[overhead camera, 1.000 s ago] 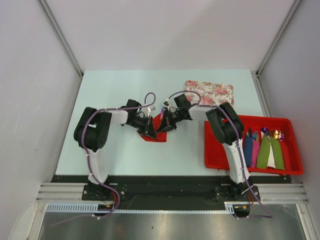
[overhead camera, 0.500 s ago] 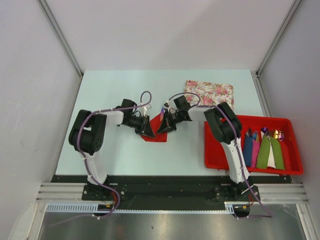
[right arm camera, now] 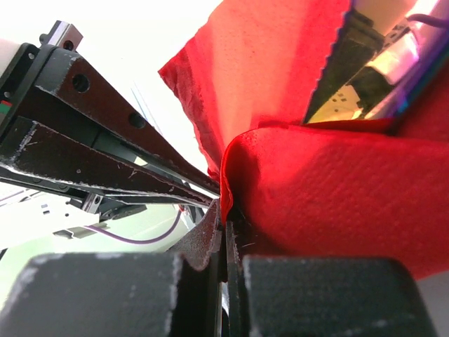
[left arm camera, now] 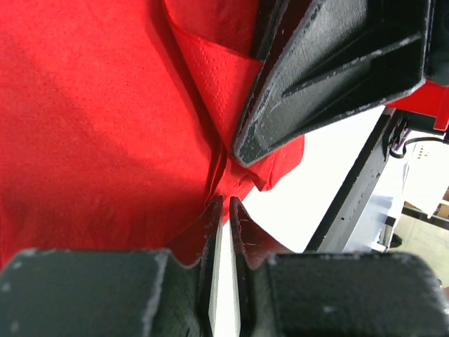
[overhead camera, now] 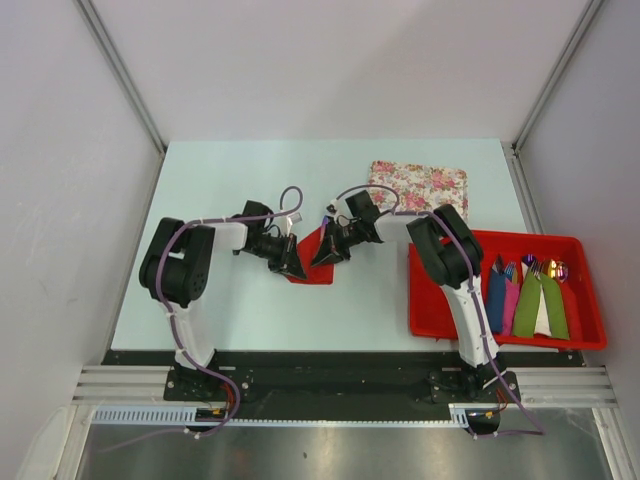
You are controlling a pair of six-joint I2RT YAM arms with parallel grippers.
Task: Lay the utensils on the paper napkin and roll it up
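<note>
The paper napkin (overhead camera: 312, 264) is a crumpled red sheet held between both grippers at the table's middle. My left gripper (overhead camera: 295, 265) comes in from the left; in its wrist view its tips (left arm camera: 223, 203) pinch a fold at the edge of the paper napkin (left arm camera: 105, 126), the jaws almost together. My right gripper (overhead camera: 323, 255) comes in from the right and is shut (right arm camera: 226, 210) on a curled edge of the paper napkin (right arm camera: 337, 189). The right gripper's fingers (left arm camera: 323, 77) press into the paper from above. The shiny utensils show in the paper's open fold.
A floral-patterned mat (overhead camera: 418, 186) lies at the back right. A red tray (overhead camera: 520, 341) at the right holds blue (overhead camera: 497, 295), pink (overhead camera: 511, 300) and green (overhead camera: 540, 305) napkin rolls and shiny cutlery (overhead camera: 545, 268). Walls close in the table's sides.
The left arm's elbow has swung left and its gripper has shifted slightly left. The right gripper has edged back a little. Both still grip the napkin.
</note>
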